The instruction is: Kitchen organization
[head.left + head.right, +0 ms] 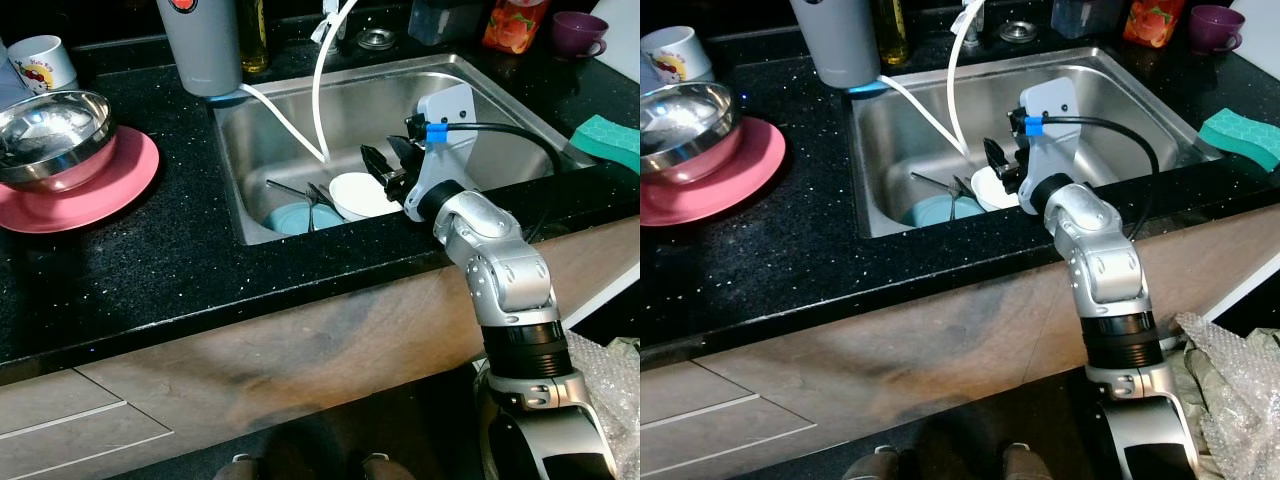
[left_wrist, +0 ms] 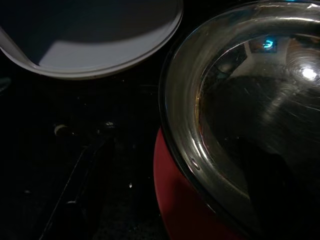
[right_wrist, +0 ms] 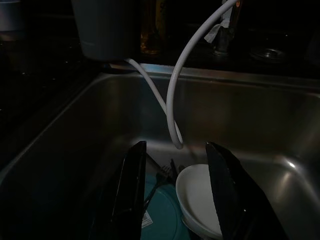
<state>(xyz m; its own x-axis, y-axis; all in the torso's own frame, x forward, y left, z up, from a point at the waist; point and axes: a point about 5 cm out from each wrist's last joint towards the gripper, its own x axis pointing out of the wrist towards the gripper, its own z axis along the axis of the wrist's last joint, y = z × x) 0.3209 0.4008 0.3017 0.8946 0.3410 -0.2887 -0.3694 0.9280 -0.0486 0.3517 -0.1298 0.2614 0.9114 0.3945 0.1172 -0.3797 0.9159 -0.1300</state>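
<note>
The white bowl [image 1: 358,195] lies in the steel sink [image 1: 500,110], leaning on a teal plate [image 1: 290,217] with forks [image 1: 300,192] lying across it; seen from the head camera, the right gripper [image 1: 385,168] hangs over the basin, well above the bowl's rim, fingers apart and holding nothing. A white hose [image 1: 318,90] loops down into the basin from the tap end. On the counter [image 1: 150,260] to the left, a steel mixing bowl [image 1: 50,135] sits on a pink plate [image 1: 90,195], with a mug [image 1: 42,62] behind and a grey jug [image 1: 200,40] at the sink's corner; a green sponge [image 1: 610,140] lies to the right and a purple cup [image 1: 578,32] stands at the far right. The left wrist view is dark: it looks closely at the steel mixing bowl resting on its plate, here red, and a pale rim beyond; whether the left gripper is open I cannot tell. The right wrist view looks between two spread black fingers [image 3: 131,195] across the sink, with the white bowl and the teal plate beneath it low in view. The step looks like the left gripper reaching for the steel mixing bowl; next, one finger should drop inside the rim, one outside, then close.
</note>
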